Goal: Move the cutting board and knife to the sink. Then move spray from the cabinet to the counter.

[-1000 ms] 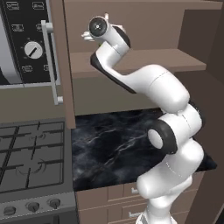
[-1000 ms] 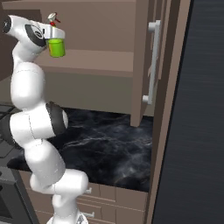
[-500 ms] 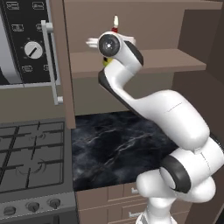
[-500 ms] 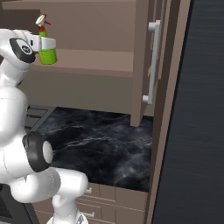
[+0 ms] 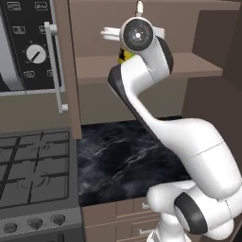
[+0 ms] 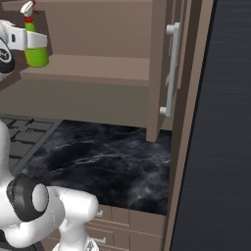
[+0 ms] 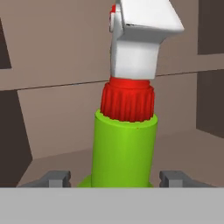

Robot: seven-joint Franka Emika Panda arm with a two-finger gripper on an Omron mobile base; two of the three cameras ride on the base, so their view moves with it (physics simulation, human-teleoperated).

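Note:
The spray (image 7: pixel 124 140), a bright green bottle with a red neck and white tip, stands upright between my fingers (image 7: pixel 54 177). My gripper (image 7: pixel 114 177) is shut on its body, low down. In the right base view the spray (image 6: pixel 36 51) is over the left end of the cabinet shelf (image 6: pixel 98 66), with my gripper (image 6: pixel 28 41) on it. In the left base view my hand covers most of the spray (image 5: pixel 124 56). The counter (image 5: pixel 123 156) lies below. The cutting board, knife and sink are out of view.
The open cabinet door (image 6: pixel 162 73) hangs to the right of the shelf. A gas stove (image 5: pixel 28 175) lies left of the counter, with an oven front and its handle (image 5: pixel 56 71) above it. Brown drawers (image 5: pixel 127 212) sit under the counter. A tall dark panel (image 6: pixel 220 122) stands at the right.
Hand and spray have moved together, rightward in the left base view and leftward in the right base view. The arm has folded back.

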